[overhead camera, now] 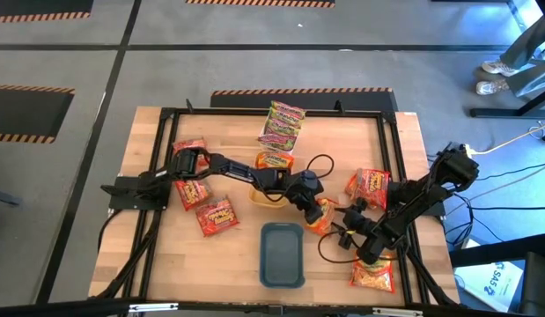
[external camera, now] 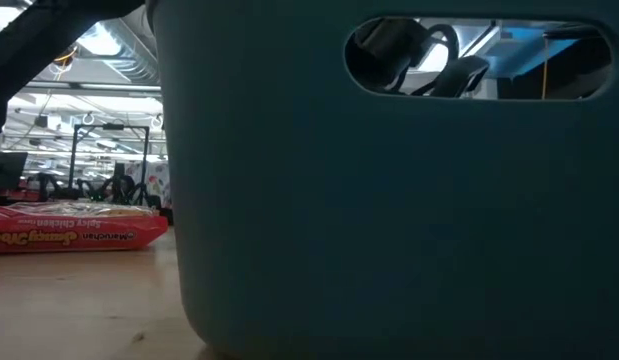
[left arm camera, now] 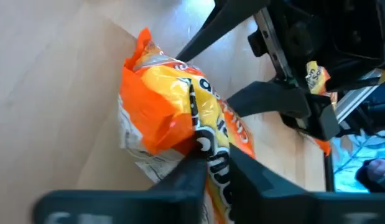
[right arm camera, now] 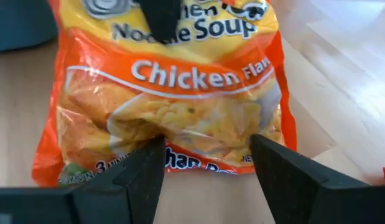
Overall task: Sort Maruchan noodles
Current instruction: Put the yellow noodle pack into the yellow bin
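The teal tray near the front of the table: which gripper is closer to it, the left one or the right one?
Left. The left gripper, shut on an orange noodle packet, is just beyond the teal tray, at its far right corner. The right gripper hangs open farther out, to the tray's right.

Grey floor (overhead camera: pixel 69 53), hazard-striped tape (overhead camera: pixel 39 15)

The left tool (overhead camera: pixel 318 211) sits on a chicken ramen packet (overhead camera: pixel 323 214); the right tool (overhead camera: pixel 342 231) lies just beside, the tray (overhead camera: pixel 282 255) near both on the tabletop (overhead camera: pixel 166 264).
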`<move>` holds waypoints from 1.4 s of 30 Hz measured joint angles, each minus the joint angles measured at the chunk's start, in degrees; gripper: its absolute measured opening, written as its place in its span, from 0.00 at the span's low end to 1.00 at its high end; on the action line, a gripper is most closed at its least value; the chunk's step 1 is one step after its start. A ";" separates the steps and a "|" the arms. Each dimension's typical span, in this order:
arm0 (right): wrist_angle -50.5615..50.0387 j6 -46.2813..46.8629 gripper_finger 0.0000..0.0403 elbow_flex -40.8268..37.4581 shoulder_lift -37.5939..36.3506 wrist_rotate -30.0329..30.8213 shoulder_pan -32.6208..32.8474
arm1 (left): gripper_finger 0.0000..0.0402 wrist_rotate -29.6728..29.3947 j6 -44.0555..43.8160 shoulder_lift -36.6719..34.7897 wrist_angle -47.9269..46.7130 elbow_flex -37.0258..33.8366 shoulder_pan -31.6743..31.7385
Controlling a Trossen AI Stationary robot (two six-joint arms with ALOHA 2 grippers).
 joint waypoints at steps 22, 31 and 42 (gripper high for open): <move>-33.81 -5.38 0.58 10.11 -17.23 4.54 -0.82 | 0.00 -3.94 44.48 -16.28 -21.67 2.73 3.28; -38.57 -8.20 0.58 10.06 -25.84 3.85 -8.49 | 0.00 -9.93 59.20 -26.05 -43.57 2.69 8.34; -36.45 -10.03 0.58 10.05 -25.86 -0.27 -17.22 | 0.00 -12.12 75.49 -27.04 -53.35 -1.01 10.52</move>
